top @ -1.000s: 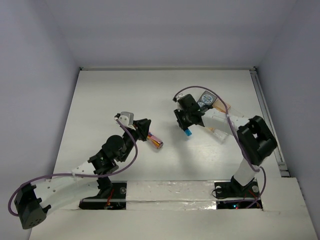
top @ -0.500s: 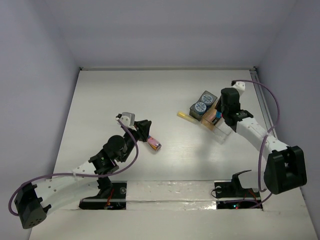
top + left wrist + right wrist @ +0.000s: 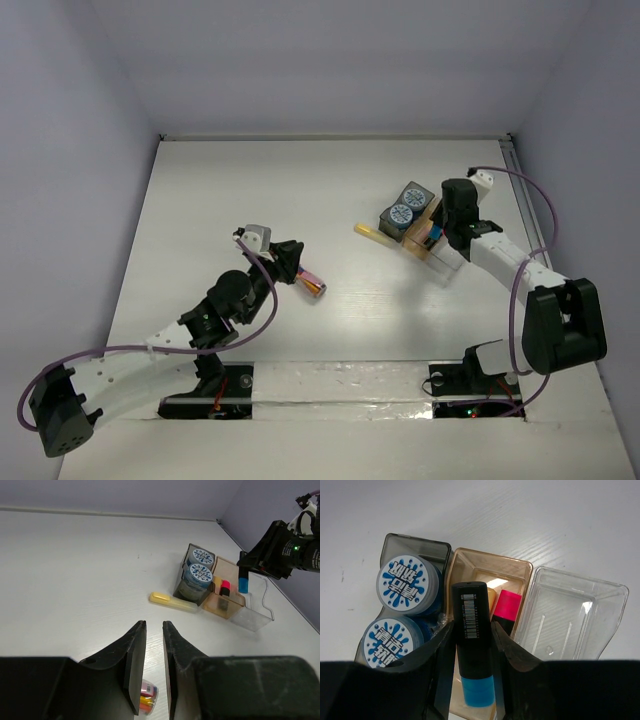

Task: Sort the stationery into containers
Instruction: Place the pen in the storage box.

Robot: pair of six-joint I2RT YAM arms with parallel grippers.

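Observation:
My right gripper (image 3: pixel 472 626) is shut on a black highlighter with a blue cap (image 3: pixel 470 610) and holds it over the tan tray (image 3: pixel 470 560); the gripper also shows from above (image 3: pixel 440 232). A pink-capped marker (image 3: pixel 507 605) and a pale orange one (image 3: pixel 491 594) lie in that tray. Two blue-and-white tubs (image 3: pixel 407 582) sit in the dark grey tray (image 3: pixel 415 539). The clear tray (image 3: pixel 570 610) holds nothing. A yellow highlighter (image 3: pixel 372 232) lies on the table left of the trays. My left gripper (image 3: pixel 153 625) has a narrow gap and holds nothing, high above the pink-capped tube of coloured sticks (image 3: pixel 312 283).
The white table ends at walls on the far, left and right sides. A metal rail (image 3: pixel 530 230) runs along the right edge, close behind the trays. The right arm's purple cable (image 3: pixel 520 280) loops beside its elbow.
My right arm carried the blue-capped highlighter from the table's middle to over the tan tray, uncovering the yellow highlighter. The left gripper and tube have barely shifted.

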